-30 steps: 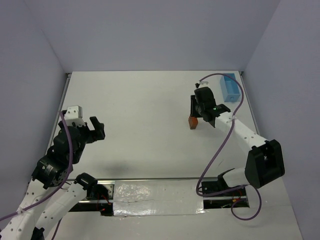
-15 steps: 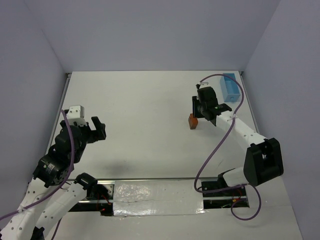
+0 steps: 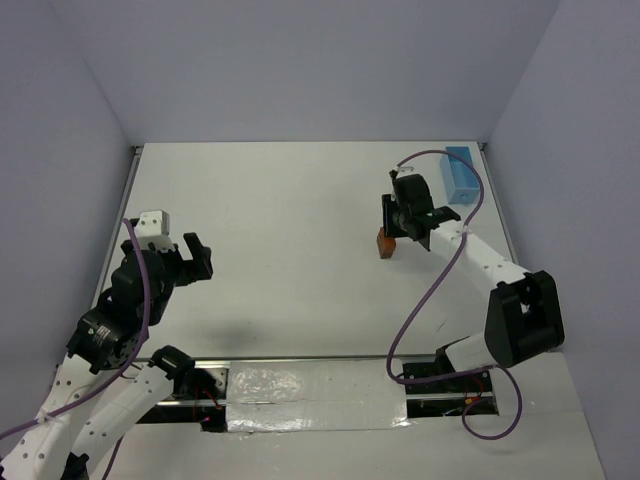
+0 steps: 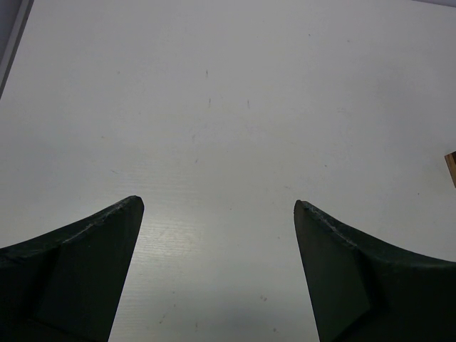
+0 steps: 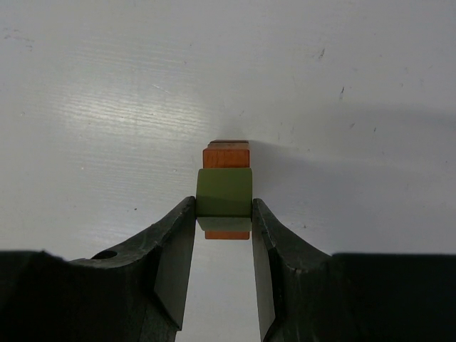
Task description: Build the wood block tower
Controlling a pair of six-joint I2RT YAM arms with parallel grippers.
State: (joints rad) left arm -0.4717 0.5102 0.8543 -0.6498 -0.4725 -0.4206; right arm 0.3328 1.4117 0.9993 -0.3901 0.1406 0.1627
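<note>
Gripping the olive green block [image 5: 224,191] in the right end effector [image 5: 224,206], directly over the orange pieces [image 5: 226,155] of the tower [image 3: 385,243] on the worktop [image 5: 107,107]. Best to square green edges with orange, settle fully, then part fingers [image 5: 174,249] slowly and lift straight. Left end effector [image 4: 217,206] spread wide, well apart.

I am seeing the block [image 5: 224,192] sitting between my right pincer's [image 5: 224,206] fingertips [image 5: 187,214], touching both. The tower [image 5: 226,155] is standing directly under the block and showing just beyond it. The box [image 3: 460,175] is lying on the table [image 3: 280,200], farther back and to the right of that pincer. My left pincer [image 3: 195,255] is hanging well apart, far to its left.
</note>
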